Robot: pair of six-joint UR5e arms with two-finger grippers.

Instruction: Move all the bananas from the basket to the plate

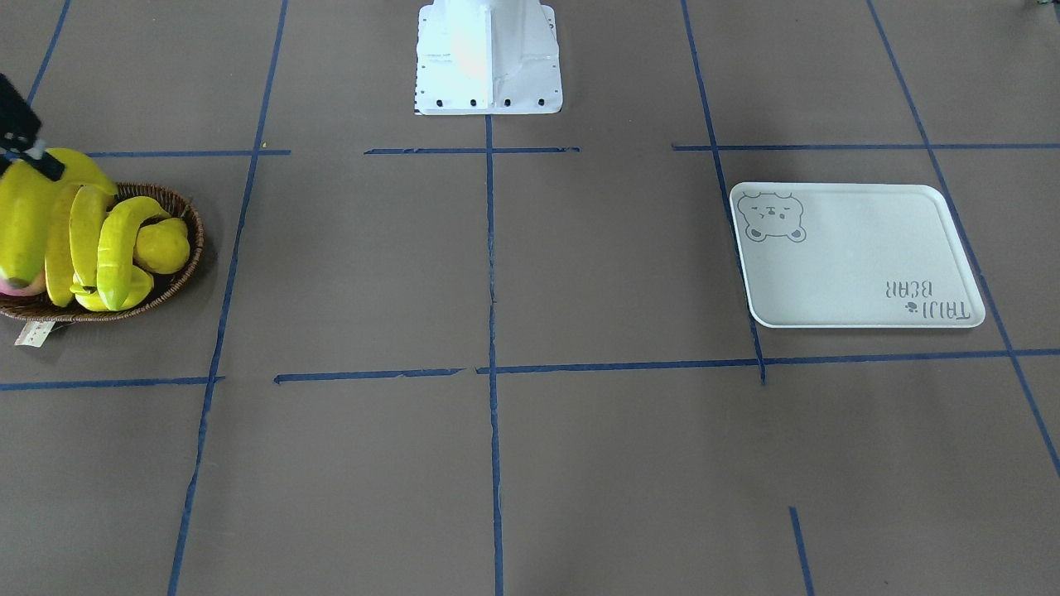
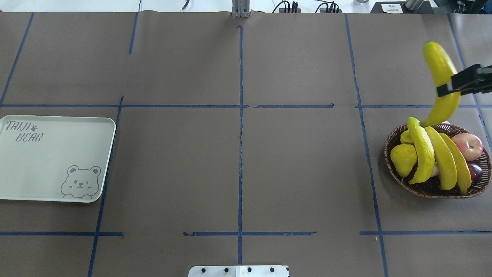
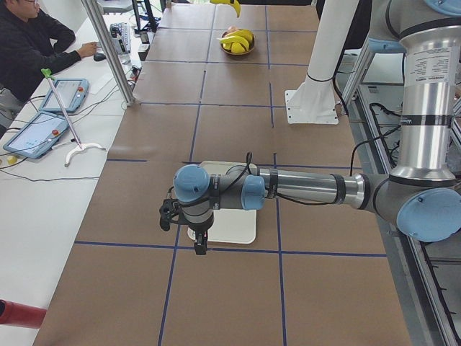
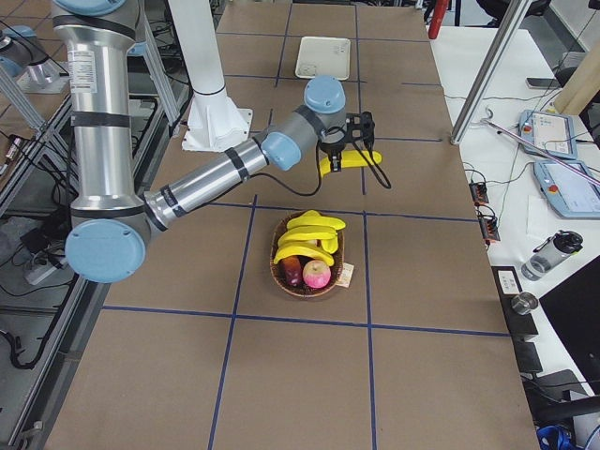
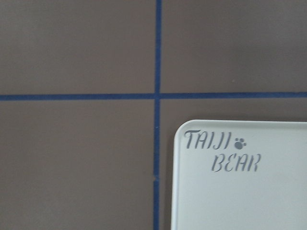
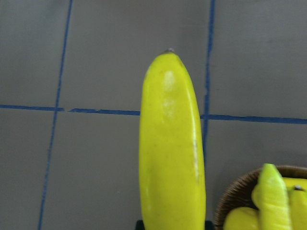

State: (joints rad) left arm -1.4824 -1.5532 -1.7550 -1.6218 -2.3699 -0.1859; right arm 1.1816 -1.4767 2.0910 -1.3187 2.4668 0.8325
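One banana (image 2: 438, 63), likely light, stiff and slick, is held clamped near mid-length by the right claw (image 2: 448, 89) over the basket (image 2: 426, 188); the left claw (image 3: 199, 246) cannot be judged open or closed.

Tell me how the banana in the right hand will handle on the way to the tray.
Probably stiff: the banana, pinched only at mid-length by the right hand, shows no droop. Its skin looks glossy, so it may swivel in the grip. Being curved, it will likely rock, not roll, on the flat tray.
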